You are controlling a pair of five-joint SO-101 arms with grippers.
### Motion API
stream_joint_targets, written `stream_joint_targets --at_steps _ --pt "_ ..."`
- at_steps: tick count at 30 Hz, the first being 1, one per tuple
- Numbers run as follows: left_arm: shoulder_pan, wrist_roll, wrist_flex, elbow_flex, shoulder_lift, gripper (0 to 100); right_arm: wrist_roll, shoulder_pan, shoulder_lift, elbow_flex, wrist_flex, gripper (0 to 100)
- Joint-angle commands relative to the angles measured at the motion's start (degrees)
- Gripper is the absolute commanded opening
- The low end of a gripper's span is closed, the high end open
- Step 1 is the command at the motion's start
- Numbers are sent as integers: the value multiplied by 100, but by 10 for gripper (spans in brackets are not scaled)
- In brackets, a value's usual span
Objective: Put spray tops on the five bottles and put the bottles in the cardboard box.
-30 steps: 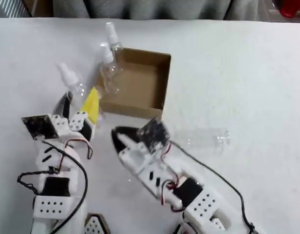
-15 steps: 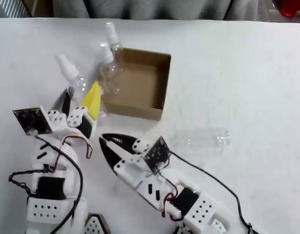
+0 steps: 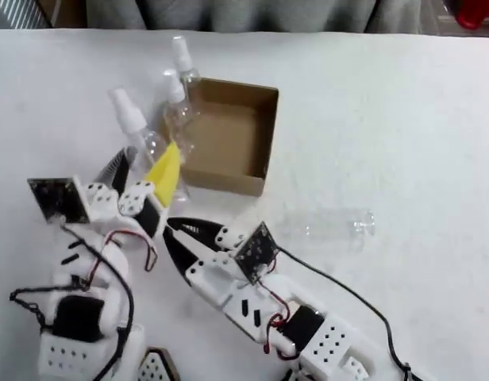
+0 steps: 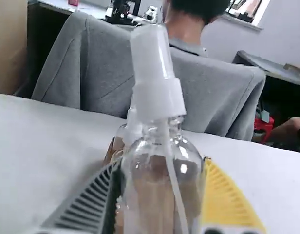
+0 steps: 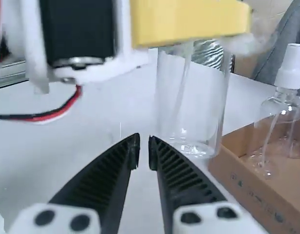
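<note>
Upright capped bottle (image 3: 135, 127) is clamped by its body in the left gripper (image 3: 147, 163), just beside the cardboard box (image 3: 229, 181) at its front-left corner, presumably so it can be lifted over the wall. Two more bottles (image 3: 177, 107) are stood inside. The right gripper (image 3: 175, 234) is seen nearly closed and empty, near the held bottle. One topless bottle (image 3: 332, 225) is seen lying on the table

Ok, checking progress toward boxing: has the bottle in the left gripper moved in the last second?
Yes. The bottle, clamped in the left gripper, has shifted toward the cardboard box in the high view.
</note>
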Motion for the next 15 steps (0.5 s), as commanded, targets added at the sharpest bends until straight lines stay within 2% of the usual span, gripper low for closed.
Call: stream_joint_targets --at_steps 1,6,10,15 --pt "347 35 527 -352 -1156 24 -26 -48 -92 -53 -136 15" --pt "505 -35 1002 -352 -1692 24 -26 -40 -110 -53 -136 15" --pt "514 -571 1257 -352 -1701 24 9 -13 -136 -53 -136 15" --pt "497 -615 1301 -352 -1719 24 18 -4 -136 -53 -136 15"
